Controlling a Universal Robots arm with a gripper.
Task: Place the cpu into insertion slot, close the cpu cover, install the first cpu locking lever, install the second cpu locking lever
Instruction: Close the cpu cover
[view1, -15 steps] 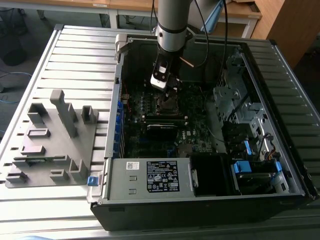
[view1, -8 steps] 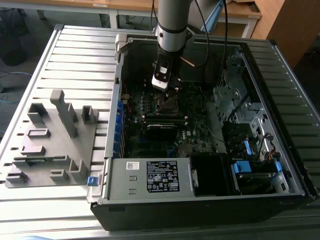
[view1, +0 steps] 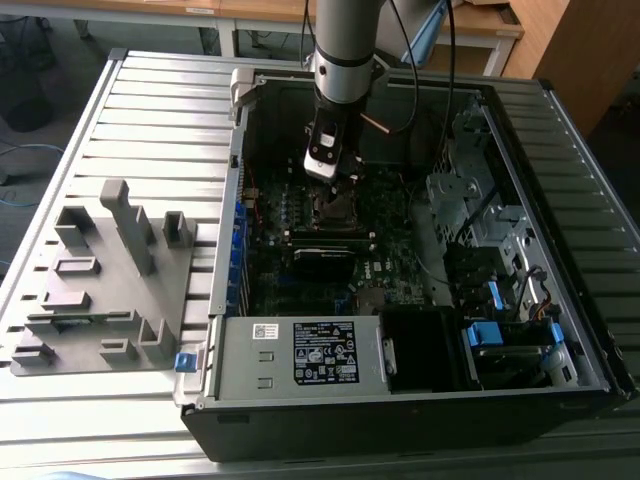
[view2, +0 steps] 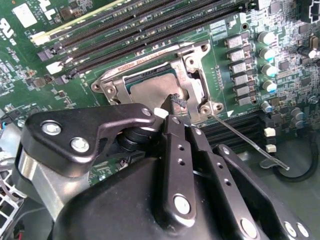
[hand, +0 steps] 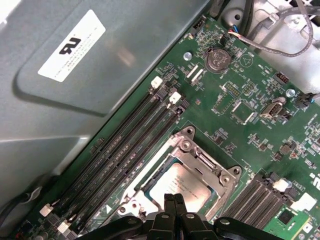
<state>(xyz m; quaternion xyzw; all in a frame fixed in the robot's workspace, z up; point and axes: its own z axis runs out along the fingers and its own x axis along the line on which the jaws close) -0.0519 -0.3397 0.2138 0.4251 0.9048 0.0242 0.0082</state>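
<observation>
In the exterior view, the arm (view1: 342, 40) is reaching down into an open case (view1: 560, 200) that is lying on a slatted table (view1: 150, 110). The gripper (view1: 331, 188) is hanging just over the slot (view1: 337, 210) near the board's middle. A grey fixture (view1: 100, 290) is sitting near the table's edge at the exterior view's left, right beside the case. A labelled box (view1: 300, 350) is sitting along the case's front wall.

In the second wrist view, the fingers (view2: 172, 135) are pressing together with nothing between them, their tip at the cpu (view2: 147, 92). The cpu is lying in the slot with the cover (view2: 150, 54) flat around it. This view adds a thin lever (view2: 245, 140) sticking out from the cover's corner. The gripper's body is hiding the cover's near side.

In the first wrist view, the narrow gripper (hand: 173, 199) is standing over the cpu (hand: 182, 185). This view adds memory slots (hand: 125, 145), a coin cell (hand: 217, 59) and a grey panel (hand: 75, 110) at the board's (hand: 240, 100) edge.
</observation>
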